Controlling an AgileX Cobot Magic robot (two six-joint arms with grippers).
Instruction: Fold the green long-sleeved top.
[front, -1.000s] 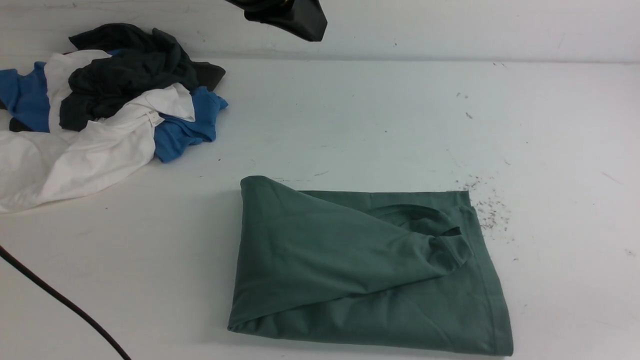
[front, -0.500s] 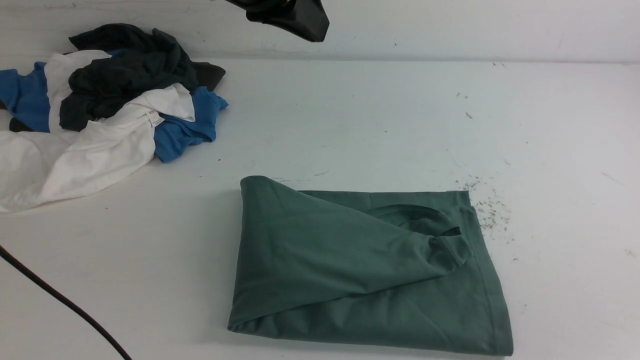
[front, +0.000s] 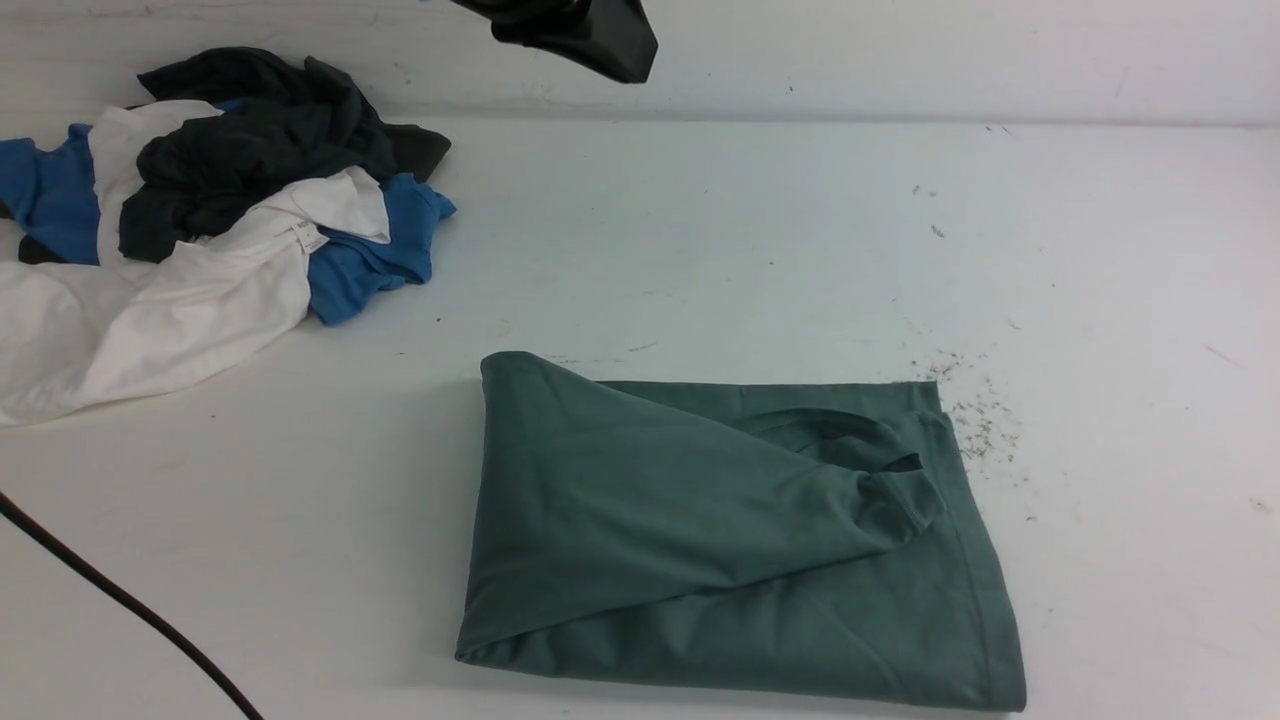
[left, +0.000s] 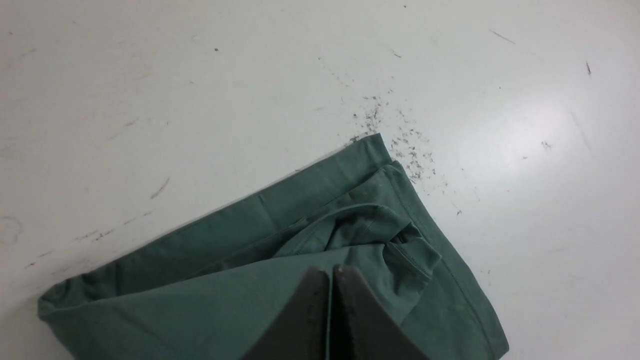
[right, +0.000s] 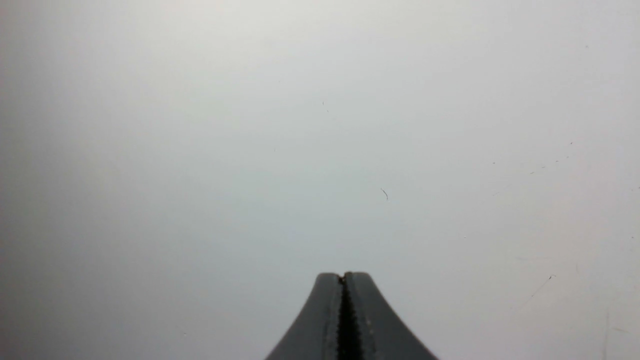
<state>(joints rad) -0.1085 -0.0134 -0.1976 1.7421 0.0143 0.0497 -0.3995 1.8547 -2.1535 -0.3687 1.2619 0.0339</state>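
Note:
The green long-sleeved top (front: 720, 540) lies folded into a rough rectangle on the white table, front centre. One sleeve lies diagonally across it, its cuff (front: 900, 500) near the right side. In the left wrist view the top (left: 225, 280) lies below my left gripper (left: 331, 272), which is shut and empty, high above it. My right gripper (right: 344, 277) is shut and empty over bare white table, with the top out of its view. A black gripper tip (front: 590, 40) hangs at the top edge of the front view.
A pile of clothes sits at the back left: a dark charcoal garment (front: 250, 150), a blue one (front: 370, 260) and a white one (front: 150, 320). A black cable (front: 120, 600) crosses the front left corner. Dark lint specks (front: 975, 420) lie by the top's right far corner.
The black gripper tip at the top of the front view has not moved. The top and the pile have not moved.

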